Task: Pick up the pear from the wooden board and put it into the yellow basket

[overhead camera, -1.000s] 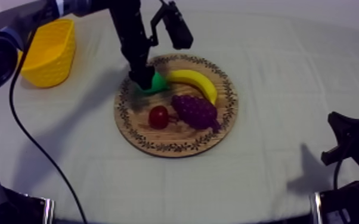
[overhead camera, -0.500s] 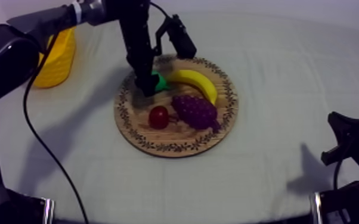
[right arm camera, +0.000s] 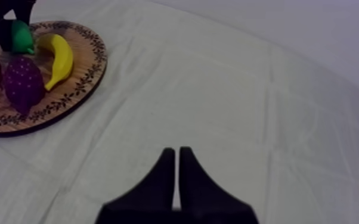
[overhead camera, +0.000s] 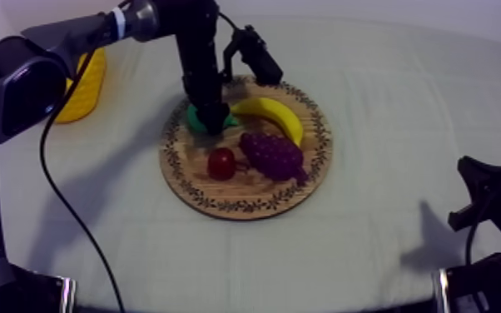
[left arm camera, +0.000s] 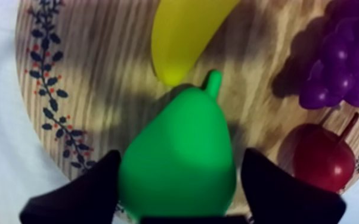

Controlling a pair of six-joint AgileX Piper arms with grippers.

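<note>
The green pear (left arm camera: 179,149) lies on the round wooden board (overhead camera: 245,206), at its back left, beside the banana (overhead camera: 272,113). My left gripper (overhead camera: 210,125) reaches down from the upper left and is closing on the pear (overhead camera: 194,116). One black finger (left arm camera: 83,190) is at each flank in the left wrist view, and the stem points at the banana (left arm camera: 185,36). The pear still rests on the wood. At the far left the yellow basket (overhead camera: 86,83) stands partly behind my left arm. My right gripper (right arm camera: 177,154) is shut on nothing, low over the cloth at the right.
A bunch of purple grapes (overhead camera: 272,156) and a small red fruit (overhead camera: 220,163) lie on the board just in front of the pear. My right arm (overhead camera: 491,200) sits at the lower right edge. Bare cloth lies between board and basket.
My left gripper has shifted slightly right and settled down over the pear, so green now shows on both sides of it. The right arm has not moved.
</note>
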